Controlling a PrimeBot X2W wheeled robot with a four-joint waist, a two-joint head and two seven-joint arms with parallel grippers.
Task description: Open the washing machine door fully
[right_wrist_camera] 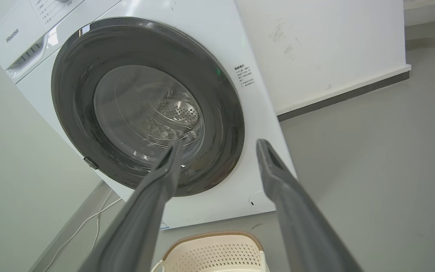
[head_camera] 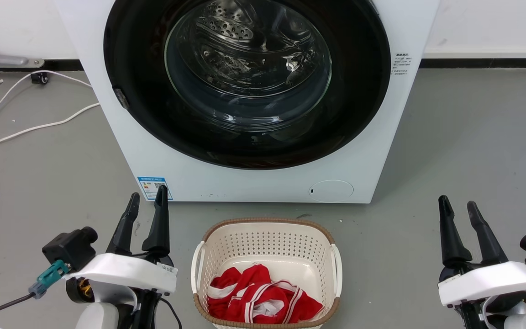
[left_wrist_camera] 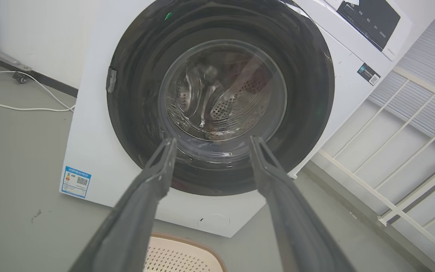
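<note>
Left hand (head_camera: 148, 193) is sitting at lower left of head view, fingers spread, gripping nothing. Right hand (head_camera: 457, 202) is sitting at lower right, likewise spread. Both are hovering well apart from washing machine (head_camera: 263, 185) at upper centre. Washing machine door (head_camera: 248, 82) is lying closed, flush against the front. Laundry basket (head_camera: 267, 222) is standing bottom centre, holding red cloth (head_camera: 263, 297).

White wrist housings (head_camera: 126, 272), dark claw fingers (head_camera: 159, 224)
</note>
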